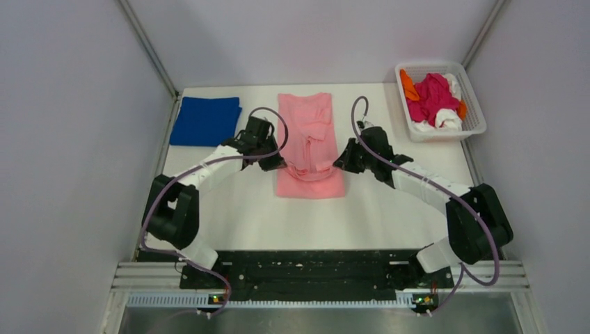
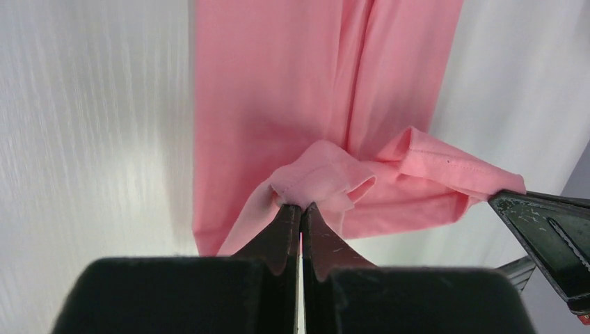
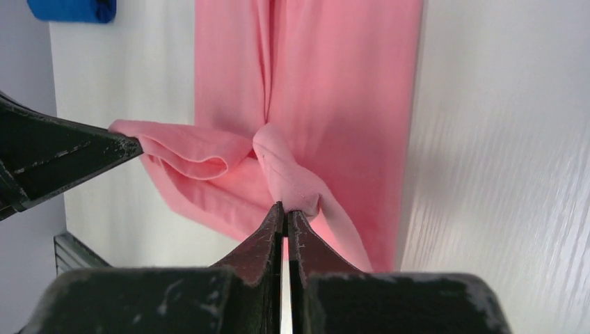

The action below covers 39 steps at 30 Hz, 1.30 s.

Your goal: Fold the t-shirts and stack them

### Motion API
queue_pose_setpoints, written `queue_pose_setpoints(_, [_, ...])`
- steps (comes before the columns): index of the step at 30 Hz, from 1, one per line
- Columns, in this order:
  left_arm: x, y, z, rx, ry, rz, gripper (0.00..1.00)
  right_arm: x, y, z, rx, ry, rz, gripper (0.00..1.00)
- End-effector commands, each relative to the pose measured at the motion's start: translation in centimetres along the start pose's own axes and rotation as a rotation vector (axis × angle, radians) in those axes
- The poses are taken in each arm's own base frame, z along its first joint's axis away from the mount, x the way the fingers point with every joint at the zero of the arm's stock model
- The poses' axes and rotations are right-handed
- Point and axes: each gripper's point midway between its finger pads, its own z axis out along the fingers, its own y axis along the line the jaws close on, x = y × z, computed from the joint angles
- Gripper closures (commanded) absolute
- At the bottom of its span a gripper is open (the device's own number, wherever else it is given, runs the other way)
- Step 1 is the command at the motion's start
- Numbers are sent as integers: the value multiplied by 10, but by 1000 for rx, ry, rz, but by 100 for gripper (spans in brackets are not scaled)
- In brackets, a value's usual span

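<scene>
Pink t-shirt [image 1: 306, 118], one; blue t-shirt [image 1: 205, 120], one.

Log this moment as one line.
step: folding pink shirt | left end effector: shut on pink shirt | right end effector: shut on pink shirt | blue shirt: folded, far left | basket: holds loose shirts

The right gripper [image 3: 285, 209] fills the bottom of the view, its two fingers pressed together on a raised fold of the pink shirt [image 3: 327, 69]. The shirt lies lengthwise on the white tabletop [image 3: 501, 139], with a crease running down its middle to the pinched fold. At the left edge, the left gripper [image 3: 129, 146] meets another lifted fold of the same shirt. A blue shirt [image 3: 69, 8] lies at the top left corner, well apart.
</scene>
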Motion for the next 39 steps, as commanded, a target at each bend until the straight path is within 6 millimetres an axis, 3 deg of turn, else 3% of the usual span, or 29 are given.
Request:
queue_pose_setpoints(1, [-35,-11,7,25,-24,21,100,-54,16,15,-77,-95,-63,100])
queue_pose_setpoints(10, [-73,0,30,4,-25,46,100,-96,-2,51,-61,-106,-71,100])
queue_pose_setpoints(18, [-92,6,52,-21,-9,63,100,-106,-20,79,-55,-76,-55,100])
queue_pose_setpoints(22, [-99,9,60,-11,-2,60,79,-109,-33,90,-41,-65,-31,99])
queue_pose_setpoints(24, [-101,7,62,7,7,67,57,-113,-38,93,-42,-65,-24,84])
queue_pose_setpoints(27, [-109,1,57,27,-7,89,35,-120,-40,91,-40,-76,-30,37])
queue_pose_setpoints(28, [-111,-1,53,31,-12,96,23,-123,-39,89,-33,-84,-34,24])
queue_pose_setpoints(29, [-113,-3,47,32,-20,100,4,-126,-38,85,-29,-95,-43,15])
queue_pose_setpoints(31, [-114,-3,35,29,-43,105,1,-124,-39,76,-18,-106,-53,7])
queue_pose_setpoints(34, [-104,-1,18,43,-65,102,1,-111,-38,62,-29,-101,-59,5])
queue_pose_setpoints(39, [-59,19,-3,52,-32,55,1,-63,-39,37,-18,-59,-46,4])
